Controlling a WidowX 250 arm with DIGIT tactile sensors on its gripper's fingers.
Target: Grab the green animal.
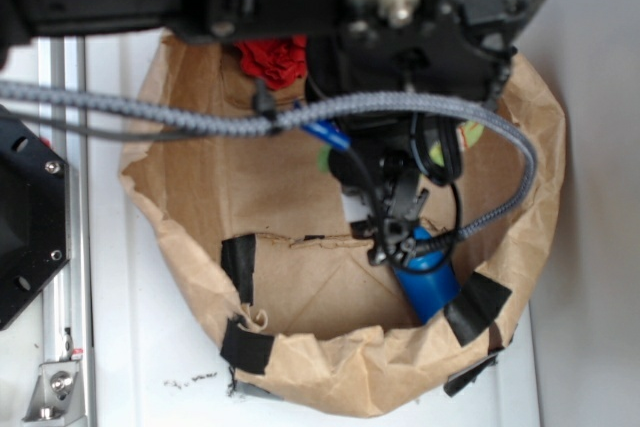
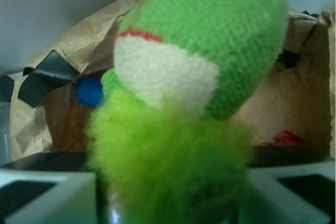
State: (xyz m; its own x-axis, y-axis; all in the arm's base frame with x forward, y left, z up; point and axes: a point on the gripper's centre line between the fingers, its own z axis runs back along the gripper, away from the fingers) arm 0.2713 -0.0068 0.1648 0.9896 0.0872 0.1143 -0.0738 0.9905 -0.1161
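Two grey finger pads (image 2: 47,195) frame the bottom of the wrist view, left and right, with the green animal (image 2: 184,114) filling the space between them. Its fuzzy lime body sits down in the gap, the darker green knit head with white face patch and thin red line rising above. Looks like the gripper (image 2: 170,203) is closed onto the plush body, though the actual contact is hidden by fur, so that's a judgement. Toy reads as very light, soft, squashy; no fragility, not slippery, fur gives grip. The body will compress a lot, so the jaws need to squeeze well in. Best hold is the lower fuzzy body, not the head, which could flop or slip out.

Behind it, a blue bottle (image 2: 90,92) cap peeks at left, and a red cloth wad (image 2: 286,138) lies low at right. Farther back is the brown paper bag (image 2: 68,51) wall with black tape.

Exterior view: arm hangs over the bag (image 1: 330,377), bottle (image 1: 428,282) lying just below the gripper (image 1: 395,222), red wad (image 1: 272,59) at the far rim. Only slivers of green (image 1: 324,159) show beside the arm there.
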